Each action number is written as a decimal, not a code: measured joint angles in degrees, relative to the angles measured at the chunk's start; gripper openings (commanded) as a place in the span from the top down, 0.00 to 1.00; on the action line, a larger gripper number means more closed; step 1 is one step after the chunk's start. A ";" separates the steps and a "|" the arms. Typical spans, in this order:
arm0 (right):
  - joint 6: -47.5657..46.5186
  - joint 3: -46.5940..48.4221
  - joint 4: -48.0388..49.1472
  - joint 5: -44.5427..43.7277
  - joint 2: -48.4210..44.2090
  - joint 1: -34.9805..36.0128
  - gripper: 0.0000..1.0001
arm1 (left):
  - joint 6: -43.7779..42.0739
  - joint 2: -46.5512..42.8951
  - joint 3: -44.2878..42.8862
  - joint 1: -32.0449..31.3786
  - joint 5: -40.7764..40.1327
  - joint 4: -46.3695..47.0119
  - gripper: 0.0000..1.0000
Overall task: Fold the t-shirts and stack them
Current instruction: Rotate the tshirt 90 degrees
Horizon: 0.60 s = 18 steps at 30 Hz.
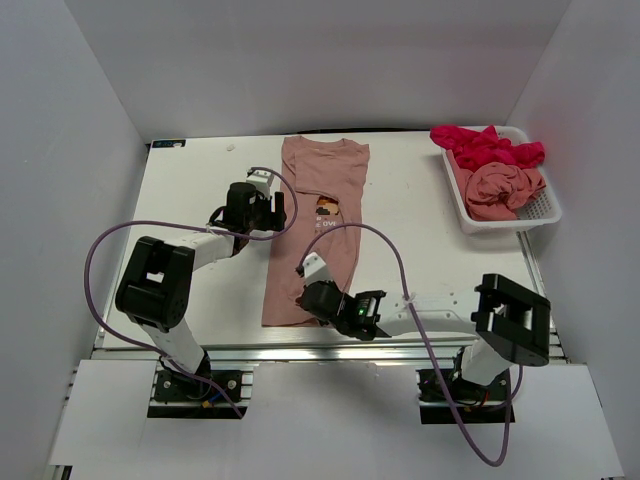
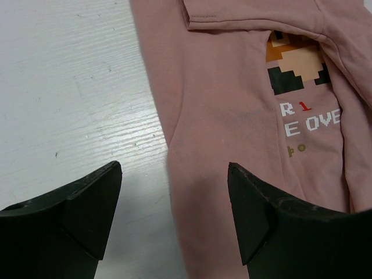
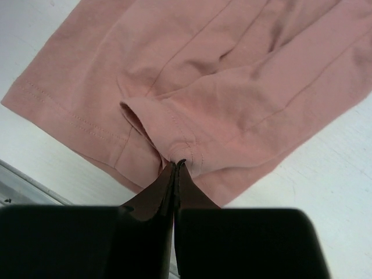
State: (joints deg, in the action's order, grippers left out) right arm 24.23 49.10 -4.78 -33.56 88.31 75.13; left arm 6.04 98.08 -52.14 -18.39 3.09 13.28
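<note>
- Early stage, as I judge it: one dusty salmon-pink cotton t-shirt (image 1: 315,175) with a pixel print lies on the table as a long strip, sides folded in; nothing is stacked.
- A bright magenta-red t-shirt (image 1: 485,145) and a crumpled pink t-shirt (image 1: 505,188) sit in the white mesh basket (image 1: 500,226), well right of the strip.
- The right gripper (image 3: 176,165), closed, pinches the strip's near hem.
- The left gripper (image 2: 174,174), jaws wide and empty, hovers over the strip's left edge.

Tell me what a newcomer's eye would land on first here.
A long pink t-shirt, sides folded in, lies down the middle of the table, pixel print half showing. The right gripper is shut on its near hem; the open left gripper straddles its left edge. The white basket at far right holds a crumpled magenta shirt and a second pink shirt.
</note>
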 measured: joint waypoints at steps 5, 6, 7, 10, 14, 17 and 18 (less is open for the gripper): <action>-2.58 1.27 3.37 0.50 4.02 0.00 1.00 | 0.00 0.00 0.00 0.00 0.07 0.00 0.17; -3.30 1.79 4.02 0.50 4.61 0.00 1.00 | 0.00 0.00 0.00 0.00 0.11 0.00 0.17; -3.98 2.40 4.72 0.48 5.11 0.00 1.00 | 0.00 0.00 0.00 0.00 0.11 0.00 0.17; -5.84 4.72 6.25 0.48 5.84 -0.02 1.00 | 0.00 0.00 0.00 0.00 0.13 0.00 0.17; -7.23 6.91 8.11 0.61 5.68 -0.07 1.00 | 0.00 0.00 0.00 0.00 0.13 0.00 0.17; -8.20 7.08 8.39 0.74 5.38 -0.07 1.00 | 0.04 0.09 -0.02 0.00 0.15 0.00 0.17; -8.41 7.21 8.39 0.76 5.40 -0.07 1.00 | 0.04 0.20 -0.07 0.00 0.17 -0.02 0.17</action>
State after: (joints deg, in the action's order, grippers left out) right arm 15.81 56.31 3.62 -32.80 93.71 75.07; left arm 6.09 98.28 -52.21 -18.39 3.27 13.26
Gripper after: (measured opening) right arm 0.007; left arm 0.828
